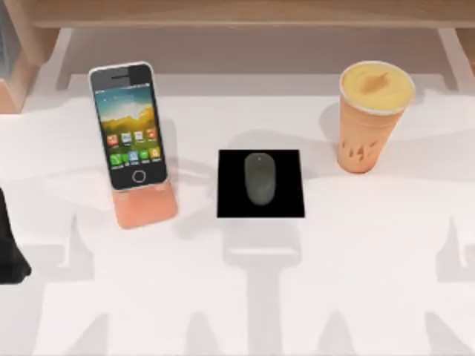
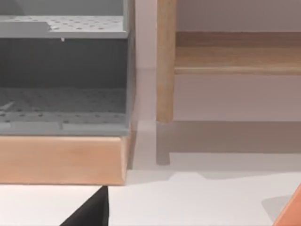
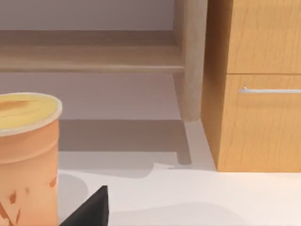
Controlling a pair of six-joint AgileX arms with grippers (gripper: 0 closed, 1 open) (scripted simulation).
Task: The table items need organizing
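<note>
Left arm (image 1: 11, 252) sat parked at the tabletop's (image 1: 371, 282) left edge, tool state can't tell. Mouse (image 1: 260, 178) lay on the black pad (image 1: 286, 204) mid-table, phone (image 1: 126, 126) leaned on the pink stand (image 1: 145, 204) at left, seemingly propped; cup (image 1: 371, 115) upright at right.

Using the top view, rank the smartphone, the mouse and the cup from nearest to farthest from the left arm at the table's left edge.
The left arm sits dark at the left edge.
1. Smartphone: left side, propped on the salmon-pink stand.
2. Mouse: centre, lying on the black pad.
3. Orange cup: right side, standing upright on the table.
</note>
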